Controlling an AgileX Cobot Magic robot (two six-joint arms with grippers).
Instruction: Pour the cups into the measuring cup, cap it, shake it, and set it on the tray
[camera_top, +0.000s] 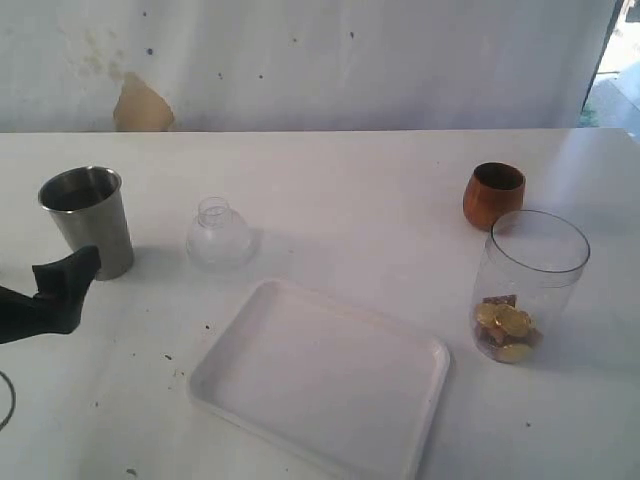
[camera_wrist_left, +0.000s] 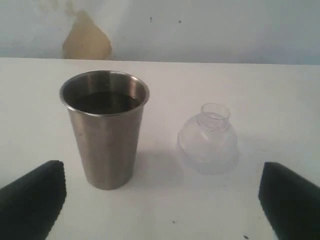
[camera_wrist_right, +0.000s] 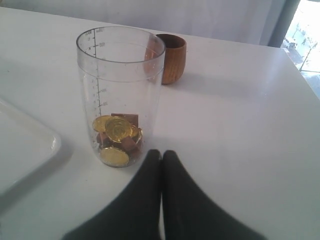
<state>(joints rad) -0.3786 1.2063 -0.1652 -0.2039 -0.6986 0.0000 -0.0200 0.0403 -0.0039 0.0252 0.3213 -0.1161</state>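
The steel tumbler (camera_top: 88, 220) (camera_wrist_left: 106, 135) stands upright at the left of the table. My left gripper (camera_top: 62, 290) (camera_wrist_left: 162, 197) is open just in front of it, holding nothing and not touching it. The measuring cup (camera_top: 528, 285) (camera_wrist_right: 120, 95) stands uncapped at the right, with gold coins and brown pieces at its bottom. Behind it is the brown wooden cup (camera_top: 493, 195) (camera_wrist_right: 170, 57). My right gripper (camera_wrist_right: 161, 155), shut and empty, is held well above the table in front of the measuring cup and is out of the exterior view. The white tray (camera_top: 320, 375) (camera_wrist_right: 25, 145) lies empty at the front centre.
A small clear dome-shaped lid (camera_top: 219, 235) (camera_wrist_left: 209, 142) sits on the table between the tumbler and the tray. A pale wall (camera_top: 320, 60) runs behind the table's far edge. A thin curved black cable (camera_top: 8, 400) shows at the left border.
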